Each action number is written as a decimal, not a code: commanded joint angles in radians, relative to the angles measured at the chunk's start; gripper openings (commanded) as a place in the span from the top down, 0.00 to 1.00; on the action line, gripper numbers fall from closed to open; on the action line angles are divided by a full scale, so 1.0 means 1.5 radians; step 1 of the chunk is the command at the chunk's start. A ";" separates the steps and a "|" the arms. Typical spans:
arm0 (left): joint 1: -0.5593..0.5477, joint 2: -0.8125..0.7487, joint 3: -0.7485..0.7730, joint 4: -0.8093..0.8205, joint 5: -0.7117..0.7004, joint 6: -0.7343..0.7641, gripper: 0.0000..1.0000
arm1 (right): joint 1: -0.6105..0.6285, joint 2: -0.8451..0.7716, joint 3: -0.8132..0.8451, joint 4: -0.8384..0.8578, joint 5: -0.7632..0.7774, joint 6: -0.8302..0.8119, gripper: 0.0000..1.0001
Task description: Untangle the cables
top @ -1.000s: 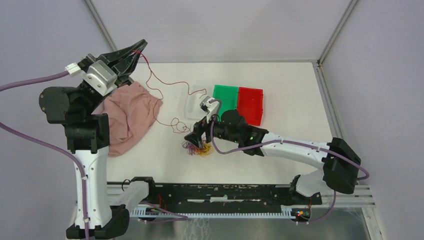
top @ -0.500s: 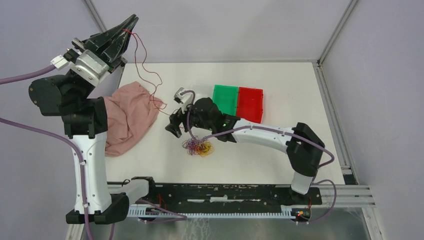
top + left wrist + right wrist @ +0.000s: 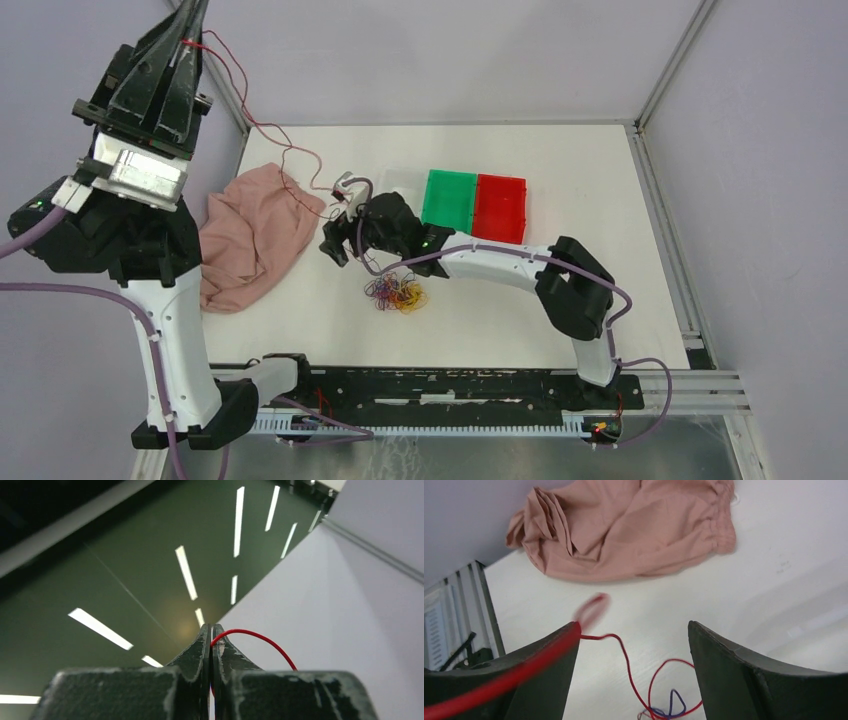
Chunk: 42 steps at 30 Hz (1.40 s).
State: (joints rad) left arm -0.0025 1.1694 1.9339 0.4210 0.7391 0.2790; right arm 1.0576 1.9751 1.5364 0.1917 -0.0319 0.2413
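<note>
Near table centre, at 7 o'clock of the trays: cables (image 3: 398, 293) lie as one small clump, red, yellow & purple strands mixed. One long red wire (image 3: 242, 630) leads out toward 10 o'clock & up off the table.
Left gripper (image 3: 192, 25): raised high at 10 o'clock, jaws pinched tight on the red wire's end; wrist view shows the wire arching out from btwn the closed tips.
Right gripper (image 3: 335, 250): low, at 10 o'clock of the clump, jaws wide, nothing clamped; red wire runs along one finger (image 3: 534, 690), then down to the clump.
Handling: v. light, limp, springy curls. Thin & smooth, so prob. slips from a loose pinch. Strands snag on each other, so a hard tug may drag the whole clump.
Where to grip: best guess is the single red strand just outside the clump.
Surface: white table (image 3: 600, 180), smooth, prob. little friction to hold the clump back.
Also there: pink cloth (image 3: 255, 235) at 9 o'clock of the clump, wire passes close by it; green tray (image 3: 450, 197) & red tray (image 3: 500, 208) at 1 o'clock.
Room: pale walls on 3 sides, metal posts in the far corners.
</note>
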 commanded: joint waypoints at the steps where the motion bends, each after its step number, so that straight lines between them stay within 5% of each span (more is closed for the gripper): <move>1: -0.002 0.012 0.042 0.042 -0.072 0.148 0.97 | -0.005 -0.036 -0.106 0.046 0.028 0.011 0.15; 6: -0.002 0.031 0.065 0.030 -0.099 0.228 0.97 | -0.011 -0.077 -0.278 0.102 0.041 0.049 0.15; 12: -0.003 0.082 0.154 0.038 -0.165 0.264 0.97 | -0.027 -0.085 -0.356 0.111 0.078 0.081 0.20; 17: -0.002 0.106 0.187 0.079 -0.213 0.298 0.97 | -0.067 -0.105 -0.406 0.120 0.094 0.137 0.53; 20: -0.002 0.124 0.207 0.102 -0.247 0.342 0.97 | -0.097 -0.128 -0.431 0.091 0.096 0.179 0.61; 33: -0.002 0.188 0.337 0.071 -0.315 0.408 0.97 | -0.219 -0.360 -0.641 0.050 0.091 0.315 0.58; 42: -0.002 0.054 0.076 -0.012 -0.143 0.272 0.97 | -0.153 -0.395 -0.591 0.076 -0.048 0.152 0.35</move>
State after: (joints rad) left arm -0.0025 1.2858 2.1258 0.4561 0.4061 0.7956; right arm 0.7502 1.4307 0.5747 0.2810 0.0017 0.6056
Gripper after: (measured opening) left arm 0.049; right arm 0.629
